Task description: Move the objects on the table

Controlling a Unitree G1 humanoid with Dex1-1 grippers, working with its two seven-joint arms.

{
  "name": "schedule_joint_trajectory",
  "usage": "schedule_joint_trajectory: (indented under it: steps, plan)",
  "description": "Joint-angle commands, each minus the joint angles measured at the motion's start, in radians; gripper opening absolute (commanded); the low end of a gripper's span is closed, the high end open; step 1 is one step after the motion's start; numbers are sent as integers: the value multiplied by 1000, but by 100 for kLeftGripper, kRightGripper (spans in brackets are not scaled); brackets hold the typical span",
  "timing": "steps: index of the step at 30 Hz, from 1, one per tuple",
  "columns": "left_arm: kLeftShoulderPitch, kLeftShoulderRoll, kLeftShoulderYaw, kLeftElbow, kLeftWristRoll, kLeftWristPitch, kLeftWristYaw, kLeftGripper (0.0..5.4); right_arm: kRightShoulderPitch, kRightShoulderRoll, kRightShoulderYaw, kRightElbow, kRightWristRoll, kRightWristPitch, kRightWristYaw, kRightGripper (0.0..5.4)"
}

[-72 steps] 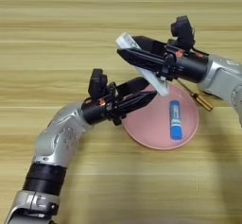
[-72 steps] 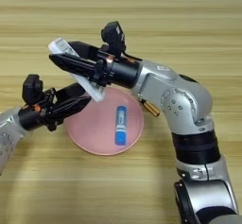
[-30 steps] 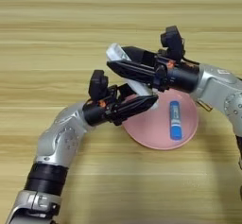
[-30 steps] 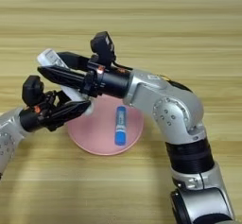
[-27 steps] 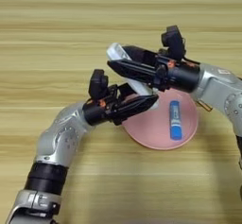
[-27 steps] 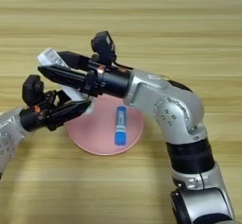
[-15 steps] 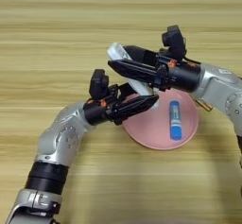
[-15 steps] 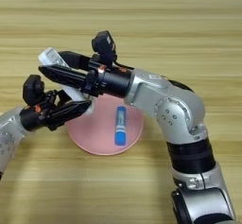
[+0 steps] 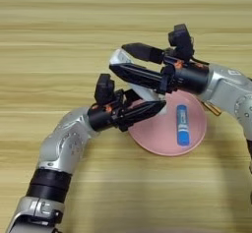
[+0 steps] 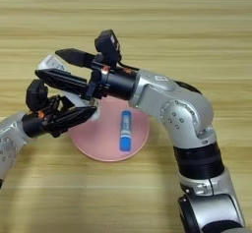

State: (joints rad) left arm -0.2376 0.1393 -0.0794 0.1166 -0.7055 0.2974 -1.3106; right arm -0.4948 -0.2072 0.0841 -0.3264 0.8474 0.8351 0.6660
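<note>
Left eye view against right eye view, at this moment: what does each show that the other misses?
Only the left eye view: the left arm up to its shoulder, and an amber handle by the pink plate.
Only the right eye view: the right arm down to its base.
Both: the left gripper holding the white remote at the plate's left edge, the right gripper open around the remote's upper end, the blue tube on the plate, the table.

No lettering, number or brand mark can be read anywhere: the small blue tube (image 9: 182, 124) lying on the pink plate (image 9: 156, 141) shows only plain blue and white bands, and the white remote control (image 10: 49, 61) shows no legible marking
</note>
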Motion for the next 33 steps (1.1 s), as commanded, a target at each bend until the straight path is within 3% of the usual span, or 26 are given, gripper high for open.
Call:
schedule_joint_trajectory:
  steps: [1, 9, 13, 17, 23, 28, 31, 33]
  plan:
    - [-4, 6, 3, -2, 11, -11, 3, 288, -19, -3, -7, -16, 7, -13, 4, 519]
    - [-18, 7, 5, 52, 44, -40, 14, 288, -49, 10, -103, -24, 36, -70, -24, 540]
    - [-33, 5, 2, 88, 84, -69, 36, 288, -61, 26, -161, -41, -23, -199, -70, 540]
    - [-37, 8, -1, 104, 108, -92, 42, 288, -53, 30, -174, -45, -130, -345, -113, 540]
    - [-40, 10, 0, 119, 138, -126, 54, 288, -22, 32, -155, 28, -346, -570, -177, 540]
    - [-49, 12, 0, 141, 171, -156, 82, 288, 10, 11, -157, 167, -606, -826, -284, 540]
    - [-49, 17, 2, 142, 181, -166, 86, 288, 21, 3, -168, 252, -702, -915, -350, 540]
    - [-52, 23, 5, 143, 190, -178, 96, 288, 25, -23, -170, 332, -809, -995, -421, 540]
